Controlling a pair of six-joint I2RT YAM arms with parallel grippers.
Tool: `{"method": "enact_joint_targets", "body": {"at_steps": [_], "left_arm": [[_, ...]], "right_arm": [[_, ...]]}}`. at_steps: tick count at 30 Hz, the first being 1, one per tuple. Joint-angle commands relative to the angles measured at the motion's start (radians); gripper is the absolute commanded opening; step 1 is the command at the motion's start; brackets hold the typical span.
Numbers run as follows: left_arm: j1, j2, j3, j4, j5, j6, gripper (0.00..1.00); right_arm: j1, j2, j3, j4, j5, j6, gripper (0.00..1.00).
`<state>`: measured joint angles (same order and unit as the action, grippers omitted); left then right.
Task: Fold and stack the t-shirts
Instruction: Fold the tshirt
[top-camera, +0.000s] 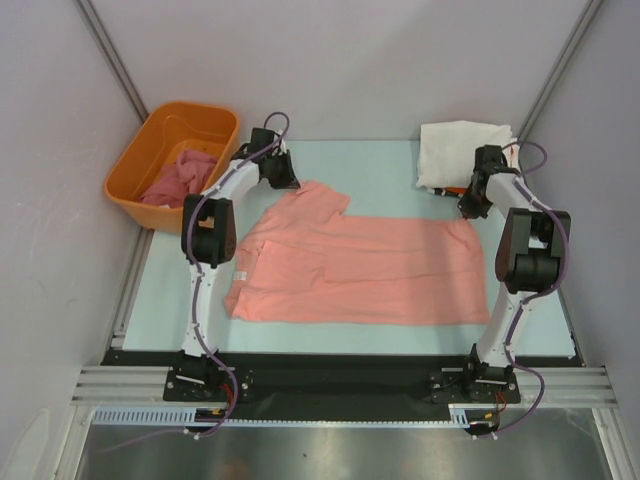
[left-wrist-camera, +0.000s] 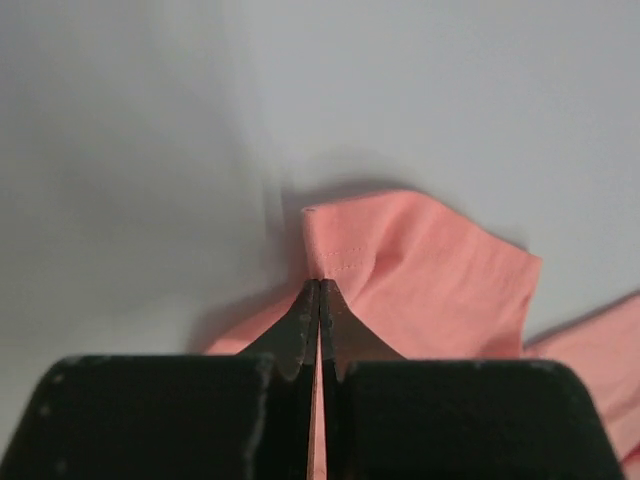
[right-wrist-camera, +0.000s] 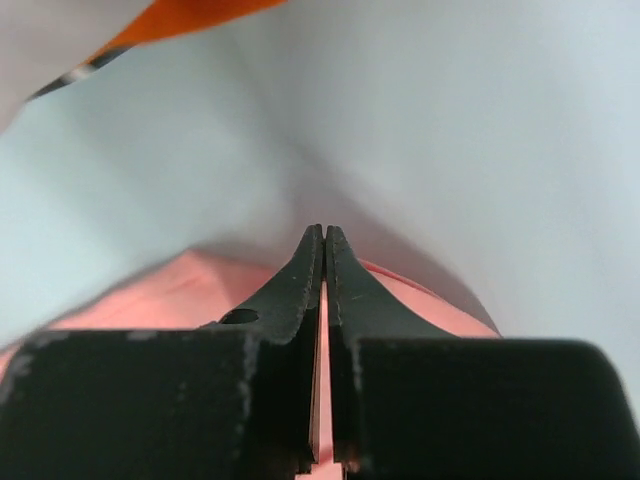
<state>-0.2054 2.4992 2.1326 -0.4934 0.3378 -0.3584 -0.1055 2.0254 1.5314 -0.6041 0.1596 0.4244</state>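
- A salmon-pink t-shirt (top-camera: 360, 265) lies spread flat across the middle of the table (top-camera: 380, 165). Its body runs left to right, with one sleeve reaching toward the far edge on the left.
- The left gripper (top-camera: 285, 178) sits at that far sleeve. The left wrist view shows its jaws pressed together on the stitched hem of the sleeve (left-wrist-camera: 430, 270), which is pulled up into a small peak above the fingertips (left-wrist-camera: 300, 320).
- The right gripper (top-camera: 468, 208) meets the shirt's far right corner. In the right wrist view its jaws are clamped, with a thin strip of salmon cloth (right-wrist-camera: 180, 290) caught between the fingers (right-wrist-camera: 290, 290).
- A cream-white t-shirt (top-camera: 460, 150), folded into a square, rests in the table's far right corner, just beyond the right gripper and apart from the spread shirt.
- An orange t-shirt (right-wrist-camera: 190, 18) edges into the top of the right wrist view, beneath pale cloth. How it is folded cannot be told.
- A darker rose-pink t-shirt (top-camera: 185, 172) lies crumpled inside an orange tub (top-camera: 130, 160).
- The tub stands beside the table's far left corner, close to the left arm's elbow.
- Both arms rise from the near edge and reach toward the far edge, one on each side of the spread shirt.
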Motion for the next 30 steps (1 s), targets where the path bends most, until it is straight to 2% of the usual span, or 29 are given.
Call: {"method": "enact_joint_targets", "body": {"at_steps": [1, 8, 14, 17, 20, 30], "left_arm": [[-0.002, -0.187, -0.046, 0.007, 0.038, 0.007, 0.0], [-0.019, -0.35, -0.212, -0.019, 0.012, 0.047, 0.0], [-0.037, -0.596, -0.508, 0.033, -0.072, 0.047, 0.0], [-0.042, -0.725, -0.714, 0.079, -0.109, 0.032, 0.0], [-0.046, -0.807, -0.83, 0.105, -0.138, 0.024, 0.0], [-0.054, -1.071, -1.08, 0.081, -0.223, -0.031, 0.0]], "right_arm": [[0.018, -0.16, -0.02, -0.026, 0.001, -0.009, 0.0], [0.029, -0.304, -0.169, -0.011, -0.017, -0.015, 0.0], [-0.002, -0.419, -0.301, 0.003, -0.005, -0.029, 0.0], [-0.054, -0.45, -0.35, 0.009, -0.022, -0.032, 0.0], [-0.089, -0.485, -0.39, 0.024, -0.042, -0.029, 0.0], [-0.099, -0.51, -0.433, 0.026, -0.028, -0.022, 0.0]]}}
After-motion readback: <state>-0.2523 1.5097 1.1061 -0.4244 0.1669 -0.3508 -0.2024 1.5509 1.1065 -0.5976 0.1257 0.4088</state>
